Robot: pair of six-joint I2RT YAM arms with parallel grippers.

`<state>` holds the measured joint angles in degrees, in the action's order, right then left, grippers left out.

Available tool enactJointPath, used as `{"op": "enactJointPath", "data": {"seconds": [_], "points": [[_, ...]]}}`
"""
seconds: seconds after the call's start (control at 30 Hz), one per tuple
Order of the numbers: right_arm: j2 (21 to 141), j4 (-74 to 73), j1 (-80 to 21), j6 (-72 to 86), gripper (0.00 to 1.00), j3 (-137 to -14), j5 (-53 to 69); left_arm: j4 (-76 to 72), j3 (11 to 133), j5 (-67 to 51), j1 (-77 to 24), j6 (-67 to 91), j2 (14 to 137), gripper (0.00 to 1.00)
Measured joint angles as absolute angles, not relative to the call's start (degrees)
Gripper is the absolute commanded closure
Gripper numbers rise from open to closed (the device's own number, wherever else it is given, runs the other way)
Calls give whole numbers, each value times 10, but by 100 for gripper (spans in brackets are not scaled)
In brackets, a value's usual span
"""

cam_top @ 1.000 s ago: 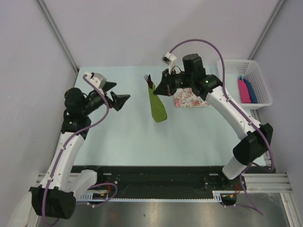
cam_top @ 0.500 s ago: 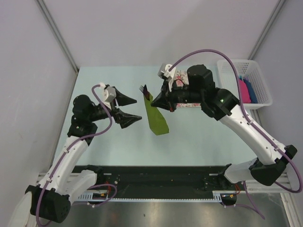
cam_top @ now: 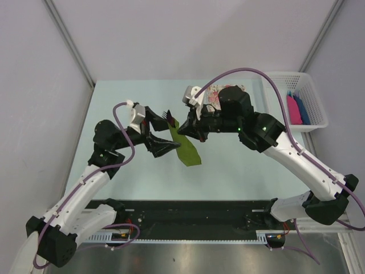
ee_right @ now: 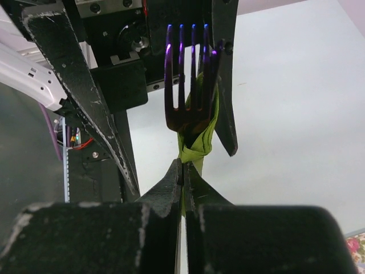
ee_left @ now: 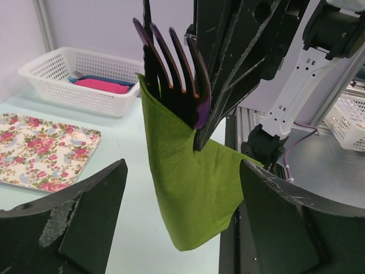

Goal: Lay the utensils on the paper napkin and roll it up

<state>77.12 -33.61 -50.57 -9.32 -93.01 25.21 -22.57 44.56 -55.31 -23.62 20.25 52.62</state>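
The olive-green paper napkin (cam_top: pixel 185 145) hangs in the air as a rolled bundle over the table's middle, with the dark purple fork (cam_top: pixel 167 116) sticking out of its upper end. My right gripper (cam_top: pixel 183 129) is shut on the bundle near the fork end; its view shows green paper (ee_right: pixel 199 145) pinched between the tips below the fork (ee_right: pixel 188 85). My left gripper (cam_top: pixel 160 133) is open, its fingers either side of the bundle, not touching. In the left wrist view the napkin (ee_left: pixel 188 188) hangs between my fingers with the fork (ee_left: pixel 171 74) above.
A pink-and-white floral mat (cam_top: pixel 219 91) lies at the back, partly behind the right arm, also in the left wrist view (ee_left: pixel 40 151). A white basket (cam_top: pixel 308 123) with pink and blue flat pieces stands at the back right.
My right gripper has carried the bundle left and nearer. My left gripper has moved right, until its open fingers stand around the bundle.
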Motion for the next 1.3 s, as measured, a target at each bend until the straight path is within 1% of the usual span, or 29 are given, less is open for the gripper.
{"op": "enactJointPath", "data": {"seconds": [0.1,0.3,0.33,0.47,0.5,0.53,0.6,0.63,0.7,0.77,0.8,0.83,0.9,0.93,1.0,1.03,1.1,1.2,1.3], "points": [[771,-336,-513,-97,100,-930,243,-226,443,-537,-250,205,526,20],[771,-334,-519,-98,100,-930,233,-226,439,-518,-255,206,527,35],[771,-332,-521,-98,100,-930,231,-226,439,-516,-255,206,527,39],[771,-324,-524,-98,100,-930,226,-227,438,-516,-255,206,529,47],[771,-322,-525,-98,100,-930,224,-227,438,-516,-255,206,529,51],[771,-321,-526,-98,100,-930,222,-227,438,-516,-255,206,529,60],[771,-318,-526,-98,100,-930,219,-226,438,-516,-255,205,531,66],[771,-318,-527,-98,100,-930,218,-226,438,-516,-255,205,532,72],[771,-318,-527,-98,100,-930,216,-226,438,-516,-256,205,534,77],[771,-318,-527,-98,100,-930,213,-229,438,-521,-256,208,535,88],[771,-318,-527,-98,100,-930,212,-232,438,-525,-256,211,537,97],[771,-318,-527,-98,100,-930,212,-236,438,-530,-256,219,538,100],[771,-316,-527,-97,100,-928,211,-242,438,-534,-256,226,541,100],[771,-315,-527,-97,82,-927,211,-245,438,-536,-256,230,542,100],[769,-314,-526,-94,55,-926,211,-251,438,-544,-256,239,545,100],[768,-313,-524,-91,31,-926,212,-254,438,-549,-256,243,547,100],[766,-308,-518,-88,14,-926,215,-257,438,-564,-256,253,549,100],[760,-307,-496,-87,9,-926,220,-257,440,-584,-251,261,552,100],[751,-321,-474,-89,11,-924,234,-256,448,-599,-240,269,555,100]]}}
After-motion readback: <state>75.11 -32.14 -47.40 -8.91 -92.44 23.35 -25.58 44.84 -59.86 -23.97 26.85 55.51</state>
